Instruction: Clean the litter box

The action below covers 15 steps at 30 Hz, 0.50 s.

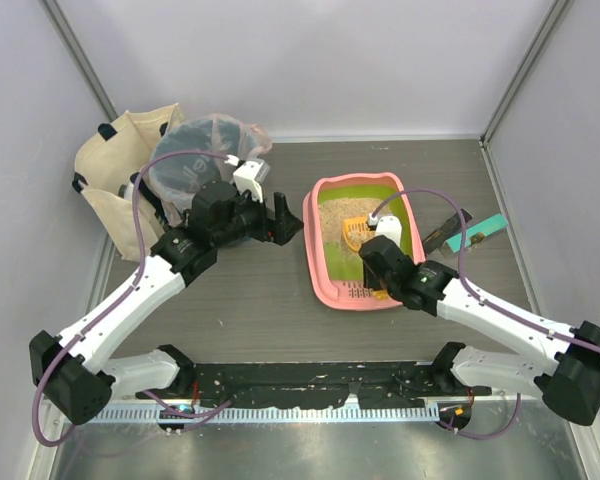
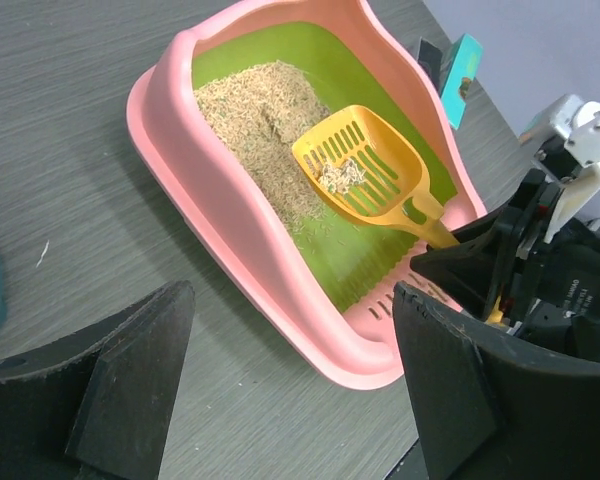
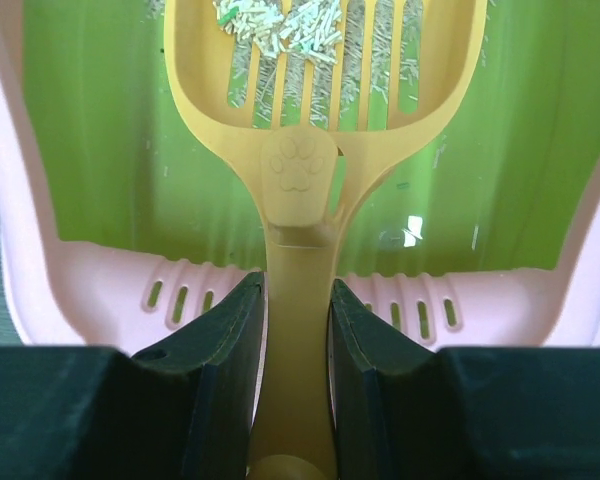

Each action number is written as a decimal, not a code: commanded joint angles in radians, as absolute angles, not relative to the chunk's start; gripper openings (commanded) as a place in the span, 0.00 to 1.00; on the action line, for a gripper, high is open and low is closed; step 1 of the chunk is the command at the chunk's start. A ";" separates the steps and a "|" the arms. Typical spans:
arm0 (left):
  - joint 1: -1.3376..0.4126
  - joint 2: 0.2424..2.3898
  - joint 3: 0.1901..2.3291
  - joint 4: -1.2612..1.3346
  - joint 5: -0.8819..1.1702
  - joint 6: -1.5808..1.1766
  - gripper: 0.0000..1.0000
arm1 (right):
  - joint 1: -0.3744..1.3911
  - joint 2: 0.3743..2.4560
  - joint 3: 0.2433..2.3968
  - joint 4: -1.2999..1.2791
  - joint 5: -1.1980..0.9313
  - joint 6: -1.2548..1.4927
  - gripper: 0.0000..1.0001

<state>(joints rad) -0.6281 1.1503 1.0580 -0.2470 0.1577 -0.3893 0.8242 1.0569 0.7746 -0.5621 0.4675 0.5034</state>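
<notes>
Over near end of litter box: right gripper clamped on orange scoop handle; left gripper wide open, empty, left of box.

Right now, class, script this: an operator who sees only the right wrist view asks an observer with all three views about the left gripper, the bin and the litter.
Operator: I see the right gripper shut on the scoop. Where is the left gripper?
Observer: The left gripper is open and empty, just left of the litter box, pointing at it.
Operator: Where is the bin?
Observer: The bag-lined bin stands at the far left, behind the left arm, beside a tote bag.
Operator: Where is most of the litter?
Observer: The litter lies in the box's far half, away from the slotted ledge.
</notes>
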 commanded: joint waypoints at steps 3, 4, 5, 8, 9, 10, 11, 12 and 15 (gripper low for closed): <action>-0.572 1.095 1.212 -0.294 0.245 -0.430 0.87 | 0.813 0.939 0.790 -0.443 0.486 0.474 0.01; -0.551 1.089 1.227 -0.311 0.242 -0.430 0.89 | 0.816 0.962 0.801 -0.451 0.457 0.476 0.01; -0.539 1.088 1.244 -0.328 0.238 -0.431 0.91 | 0.815 1.033 0.807 -0.486 0.454 0.474 0.01; -0.444 1.104 1.314 -0.414 0.239 -0.422 0.94 | 0.813 1.065 0.802 -0.477 0.471 0.486 0.01; -0.408 1.109 1.334 -0.443 0.254 -0.426 0.95 | 0.802 1.030 0.789 -0.444 0.457 0.488 0.01; -0.326 1.111 1.342 -0.449 0.276 -0.433 0.95 | 0.801 1.005 0.752 -0.402 0.436 0.486 0.01; -0.284 1.114 1.350 -0.460 0.296 -0.437 0.95 | 0.799 0.994 0.743 -0.344 0.393 0.474 0.01; -0.246 1.114 1.370 -0.469 0.302 -0.439 0.95 | 0.802 1.021 0.745 -0.350 0.387 0.469 0.01; -0.118 1.118 1.403 -0.491 0.258 -0.425 0.97 | 0.816 1.097 0.807 -0.488 0.454 0.465 0.01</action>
